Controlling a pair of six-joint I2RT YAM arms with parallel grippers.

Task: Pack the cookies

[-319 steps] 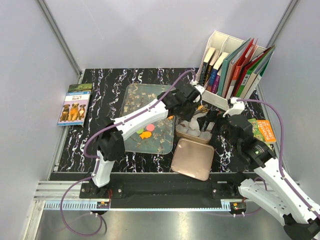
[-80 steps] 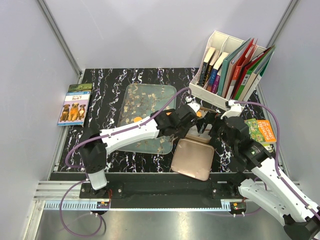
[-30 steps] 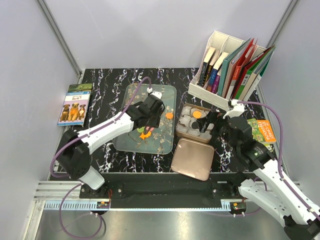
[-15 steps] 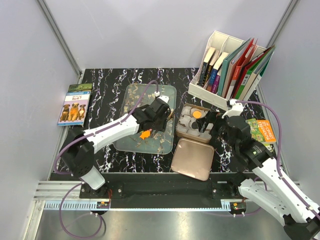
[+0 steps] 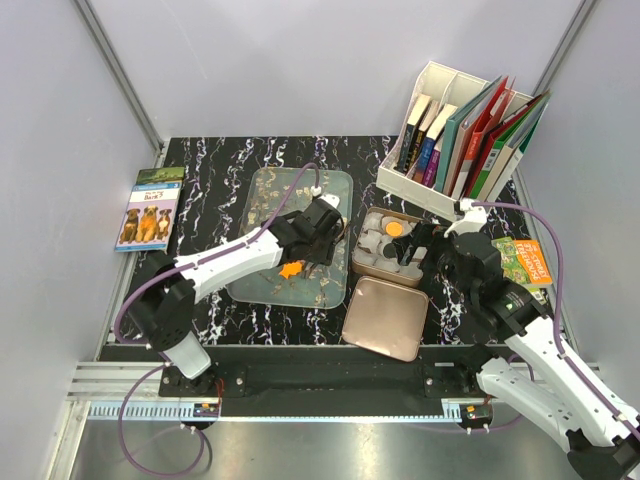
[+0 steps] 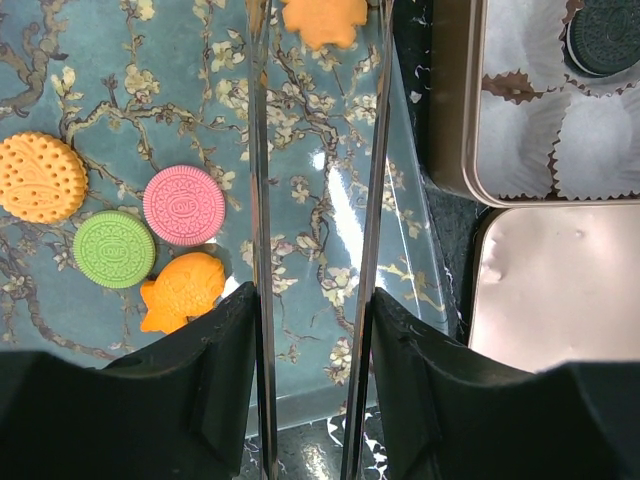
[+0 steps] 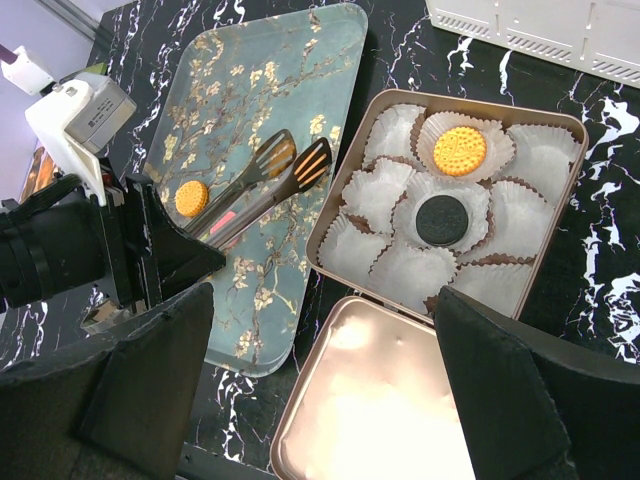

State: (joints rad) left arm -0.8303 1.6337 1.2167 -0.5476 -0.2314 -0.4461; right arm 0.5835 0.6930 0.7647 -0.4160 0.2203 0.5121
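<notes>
My left gripper [image 6: 315, 300] is shut on metal tongs [image 6: 258, 150] and hovers over the floral tray [image 6: 60, 60], as the top view [image 5: 318, 240] also shows. The tong tips straddle an orange flower-shaped cookie [image 6: 325, 20]; whether they pinch it I cannot tell. Orange round [image 6: 40, 177], green [image 6: 114, 249], pink [image 6: 183, 205] and orange fish-shaped [image 6: 182, 291] cookies lie on the tray. The gold tin [image 7: 575, 130] of white paper cups holds an orange cookie [image 7: 460, 150] and a black one [image 7: 440, 220]. My right gripper [image 7: 325, 350] is open and empty above the tin's right side.
A white rack of books [image 5: 465, 140] stands at the back right. A dog book [image 5: 150, 208] lies at the left edge, and a green and orange booklet [image 5: 525, 260] lies at the right. The lid [image 5: 385, 315] lies just in front of the tin [image 5: 358, 268].
My left arm has gone from the tin back over the tray with the tongs and has drifted slightly right and nearer. An orange cookie now sits in the tin. My right arm has barely moved.
</notes>
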